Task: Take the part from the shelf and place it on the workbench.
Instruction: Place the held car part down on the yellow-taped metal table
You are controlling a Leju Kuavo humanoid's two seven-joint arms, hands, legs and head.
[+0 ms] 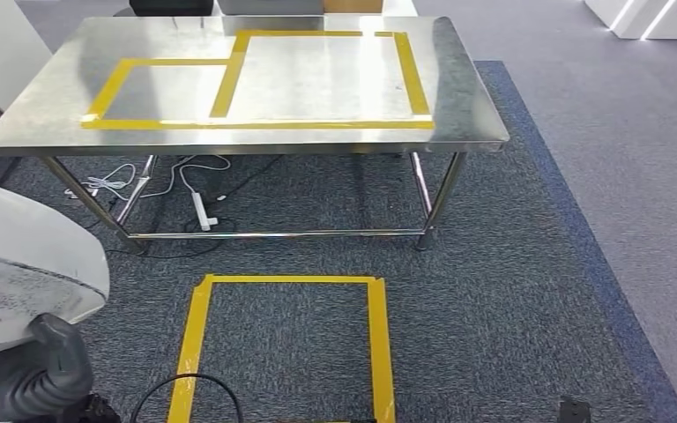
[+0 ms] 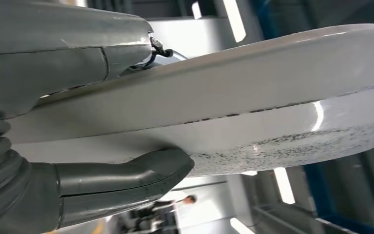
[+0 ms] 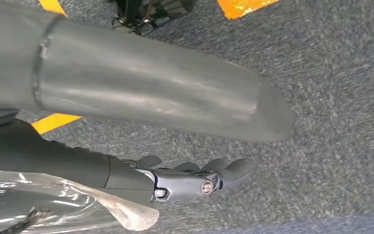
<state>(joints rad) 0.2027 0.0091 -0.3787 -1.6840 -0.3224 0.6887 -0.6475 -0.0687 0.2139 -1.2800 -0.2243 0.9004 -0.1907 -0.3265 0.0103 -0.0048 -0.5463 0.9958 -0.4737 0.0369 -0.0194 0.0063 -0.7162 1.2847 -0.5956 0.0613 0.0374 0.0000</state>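
A humanoid robot stood facing a stainless-steel workbench (image 1: 256, 132) that filled the upper half of the head view, its surface marked with yellow tape rectangles (image 1: 317, 79). The large white, rounded, speckled part (image 1: 18, 264) sat at the lower left of the frame, carried by the left hand (image 1: 48, 366), whose grey thumb and fingers were clamped on its edge; in the left wrist view the thick thumb (image 2: 126, 180) pressed the speckled face of the part while the ribbed cover lay along the other side. The part's long axis ran away from the hand, and in the head view only one end of it showed at the left edge of the frame. The workbench lay ahead and upward in the frame, well apart from the part, with a yellow tape square on the grey carpet (image 1: 286, 344) between them. The right hand (image 3: 195, 178) hung over the carpet, its dark fingers curled loosely and holding nothing. By these frames the part appeared off the shelf and not yet set down; the left arm was the one positioned to deliver it forward.
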